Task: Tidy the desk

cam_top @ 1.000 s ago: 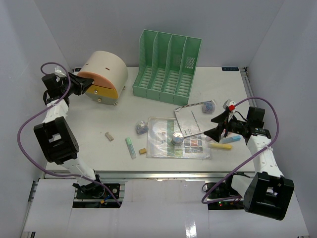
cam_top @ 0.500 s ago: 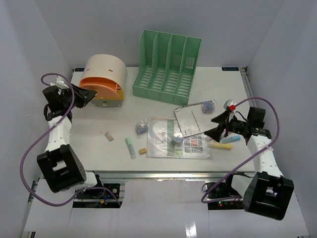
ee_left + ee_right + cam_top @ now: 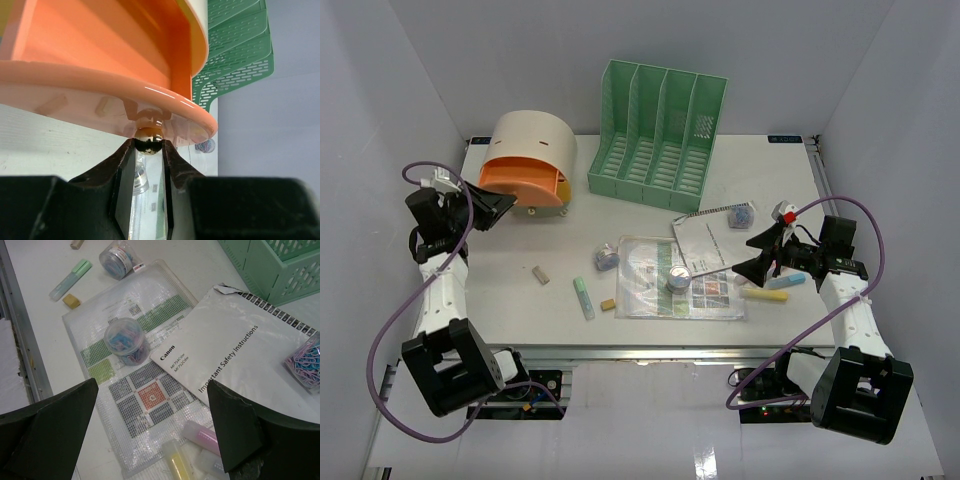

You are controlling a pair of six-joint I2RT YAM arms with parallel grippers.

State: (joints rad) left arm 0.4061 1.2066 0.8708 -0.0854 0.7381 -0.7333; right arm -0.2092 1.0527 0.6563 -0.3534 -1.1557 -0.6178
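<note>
On the white desk (image 3: pixel 500 270) a cream drawer box (image 3: pixel 532 140) stands at the back left, its orange drawer (image 3: pixel 520 180) drawn out. My left gripper (image 3: pixel 500 200) is shut on that drawer's round metal knob (image 3: pixel 149 139), fingers pinching it from both sides (image 3: pixel 149 142) under the drawer front (image 3: pixel 100 85). My right gripper (image 3: pixel 760 252) hovers open (image 3: pixel 152 390) over a mesh pouch (image 3: pixel 130 390), a Canon booklet (image 3: pixel 235 355) and a yellow highlighter (image 3: pixel 177 462); nothing is between its fingers.
A green file rack (image 3: pixel 660 130) stands at the back. A jar of paper clips (image 3: pixel 677 277) sits on the pouch, another jar (image 3: pixel 607 259) beside it. A green highlighter (image 3: pixel 583 297), an eraser (image 3: pixel 608 304) and a small block (image 3: pixel 541 275) lie in the near middle.
My left gripper has pulled straight toward the near edge with the knob, sliding the orange drawer out; the drawer box has turned and settled flat. The right arm has not moved.
</note>
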